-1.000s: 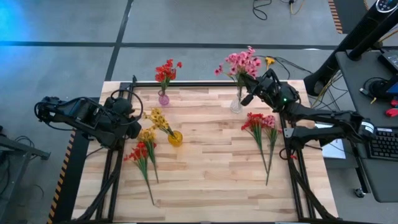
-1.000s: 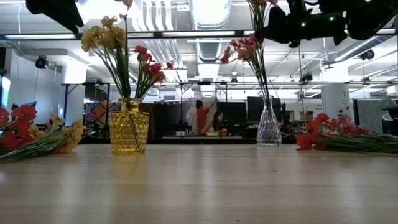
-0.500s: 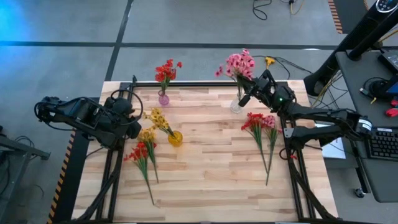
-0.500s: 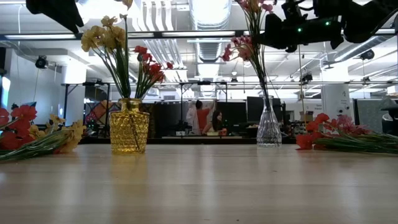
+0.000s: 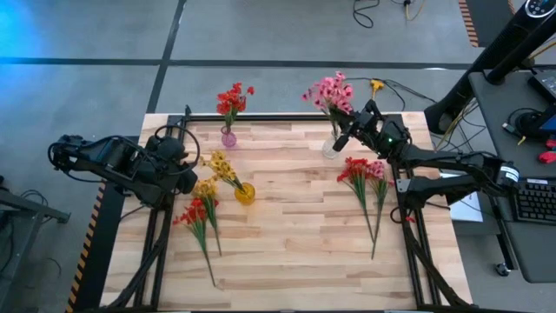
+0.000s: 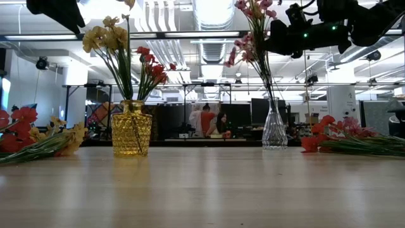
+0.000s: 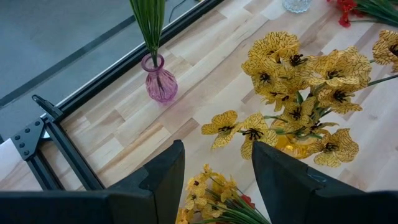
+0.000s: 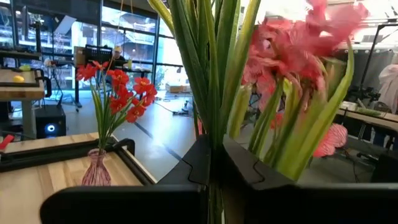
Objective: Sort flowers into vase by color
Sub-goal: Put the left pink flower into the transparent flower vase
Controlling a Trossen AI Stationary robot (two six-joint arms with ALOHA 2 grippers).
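My right gripper is shut on a pink flower sprig above the clear vase at the table's far right. In the low view the sprig's blossoms stand above another pinkish sprig that stands in that vase. My left gripper hangs open over the table's left side, above loose flowers and touching nothing. Yellow flowers stand in the yellow vase. Red flowers stand in the purple vase. My right gripper pinches the pink sprig's green stems between its two fingers, below the blossoms. The fingers come roughly level from the table's right side and lie across the stems. The sprig stands nearly upright, and its lower end runs down into the clear vase's neck.
A bundle of red and pink sprigs lies flat on the table's right side, stems toward the near edge. Red and yellow sprigs lie at the left. Bare wood stretches across the middle and near side. A black frame rail runs along the far edge.
My right gripper has sunk a little toward the clear vase with the pink sprig. The sprig's blossoms have come down into the low view, and its stems have slid deeper into the vase. The gripper has stayed shut.
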